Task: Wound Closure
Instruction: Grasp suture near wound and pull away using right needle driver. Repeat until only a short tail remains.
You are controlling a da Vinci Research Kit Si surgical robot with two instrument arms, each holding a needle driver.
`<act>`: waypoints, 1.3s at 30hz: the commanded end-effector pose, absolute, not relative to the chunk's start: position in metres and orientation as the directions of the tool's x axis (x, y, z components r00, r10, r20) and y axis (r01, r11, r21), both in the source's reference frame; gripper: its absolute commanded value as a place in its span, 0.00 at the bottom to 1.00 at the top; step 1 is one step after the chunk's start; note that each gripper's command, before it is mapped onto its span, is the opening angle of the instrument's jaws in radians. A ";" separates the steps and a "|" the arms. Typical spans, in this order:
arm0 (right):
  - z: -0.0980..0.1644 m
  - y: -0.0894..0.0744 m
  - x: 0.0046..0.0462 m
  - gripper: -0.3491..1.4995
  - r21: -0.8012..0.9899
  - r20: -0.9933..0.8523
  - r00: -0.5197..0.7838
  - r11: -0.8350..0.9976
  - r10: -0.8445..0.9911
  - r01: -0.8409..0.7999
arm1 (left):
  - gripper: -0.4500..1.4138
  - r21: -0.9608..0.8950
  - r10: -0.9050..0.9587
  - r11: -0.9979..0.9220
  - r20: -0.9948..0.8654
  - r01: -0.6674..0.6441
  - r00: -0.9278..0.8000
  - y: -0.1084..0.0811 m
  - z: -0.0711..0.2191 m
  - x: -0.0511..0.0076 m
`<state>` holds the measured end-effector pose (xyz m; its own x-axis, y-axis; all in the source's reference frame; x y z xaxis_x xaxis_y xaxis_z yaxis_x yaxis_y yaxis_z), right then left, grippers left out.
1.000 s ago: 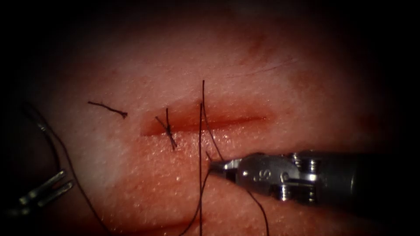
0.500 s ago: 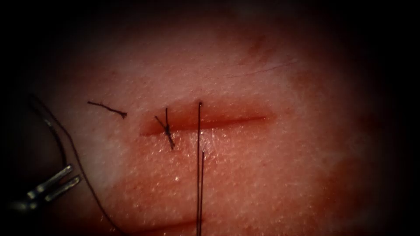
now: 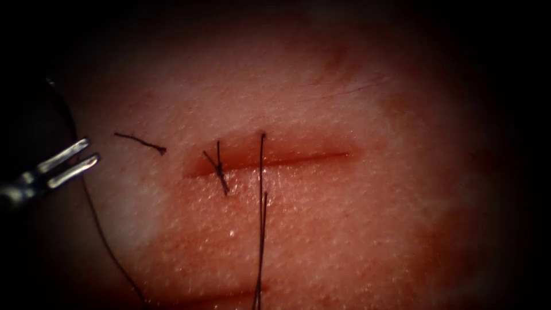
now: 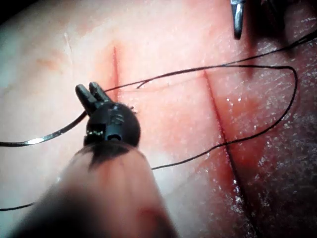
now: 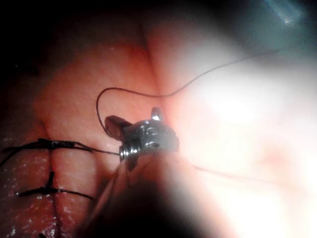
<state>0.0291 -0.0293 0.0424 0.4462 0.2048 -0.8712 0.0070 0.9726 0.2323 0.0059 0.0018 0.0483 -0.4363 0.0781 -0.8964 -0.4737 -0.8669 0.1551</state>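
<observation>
Nearest the endoscope, two strands of thread (image 3: pixel 261 241) rise side by side over the tissue (image 3: pixel 356 229) from its near edge. The longer one crosses the cut (image 3: pixel 310 156) and enters the tissue just beyond the far lip. The shorter one stops short of the near lip. They run close to straight, which looks like tension held from off the near edge to keep this stitch snug across the gap.

In the right wrist view, the right tool (image 5: pixel 130 121) sits at the end of a slack arc of thread. Whether it grips that thread cannot be told.

Just left of the new stitch, a knotted stitch (image 3: pixel 220 169) already straddles the cut, its trimmed ends sticking up. That end of the cut looks finished, and the right stretch lies open. Farther left, well clear of the cut, lies a loose cut end of thread (image 3: pixel 140 142).

At the far left is the left tool (image 3: pixel 90 149), its jaws holding the curved needle. It seems parked aside to leave the wound clear. In the left wrist view, the needle (image 4: pixel 34 141) curves out from its jaws, held above the tissue, with thread trailing from it.
</observation>
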 end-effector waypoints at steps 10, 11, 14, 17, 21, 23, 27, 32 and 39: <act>0.046 -0.023 0.0243 0.88 0.207 -0.895 0.386 0.975 0.221 -0.080 | 0.00 0.194 0.068 -0.836 -0.892 -0.513 -0.448 0.008 0.046 0.0075; 0.047 -0.023 0.0242 0.88 0.205 -0.895 0.388 0.975 0.221 -0.083 | 0.00 0.194 0.067 -0.836 -0.892 -0.513 -0.448 0.008 0.046 0.0075; 0.050 -0.022 0.0245 0.88 0.200 -0.892 0.397 0.976 0.216 -0.082 | 0.00 0.199 0.065 -0.834 -0.891 -0.515 -0.449 0.008 0.047 0.0071; 0.053 -0.021 0.0251 0.87 0.195 -0.884 0.417 0.978 0.209 -0.076 | 0.00 0.201 0.064 -0.831 -0.892 -0.519 -0.448 0.008 0.048 0.0069; 0.057 -0.021 0.0265 0.86 0.189 -0.868 0.455 0.980 0.198 -0.065 | 0.00 0.201 0.063 -0.837 -0.888 -0.510 -0.455 0.008 0.049 0.0065; 0.059 -0.020 0.0274 0.87 0.175 -0.853 0.487 0.982 0.186 -0.068 | 0.00 0.207 0.057 -0.841 -0.884 -0.499 -0.464 0.008 0.049 0.0063; 0.062 -0.020 0.0288 0.86 0.164 -0.828 0.535 0.985 0.170 -0.060 | 0.00 0.198 0.066 -0.847 -0.882 -0.494 -0.467 0.008 0.050 0.0060; 0.064 -0.019 0.0301 0.85 0.162 -0.815 0.555 0.985 0.169 -0.061 | 0.00 0.198 0.068 -0.848 -0.878 -0.491 -0.473 0.008 0.050 0.0055; 0.064 -0.019 0.0309 0.80 0.157 -0.805 0.574 0.987 0.154 -0.045 | 0.00 0.193 0.069 -0.851 -0.880 -0.488 -0.469 0.007 0.049 0.0052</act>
